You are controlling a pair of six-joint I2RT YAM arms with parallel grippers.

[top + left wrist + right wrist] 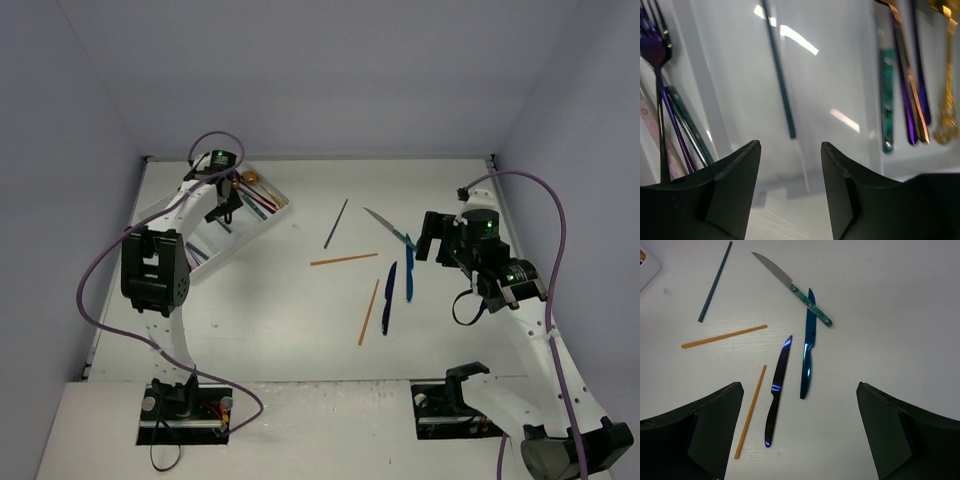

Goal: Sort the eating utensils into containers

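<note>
The translucent white tray (246,227) sits at the far left, and its long compartments are the containers. My left gripper (222,207) hovers over it, open and holding nothing. In the left wrist view the left gripper (790,145) is above the middle compartment, where a dark teal chopstick (779,75) lies loose. Forks (660,95) fill the left compartment and spoons (910,75) the right one. My right gripper (799,385) stands wide open above a purple knife (777,392) and a blue knife (808,352).
On the table between the arms lie a silver knife with a teal handle (388,228), a dark teal chopstick (336,222) and two gold chopsticks (344,259) (369,311). White walls close in the table on three sides.
</note>
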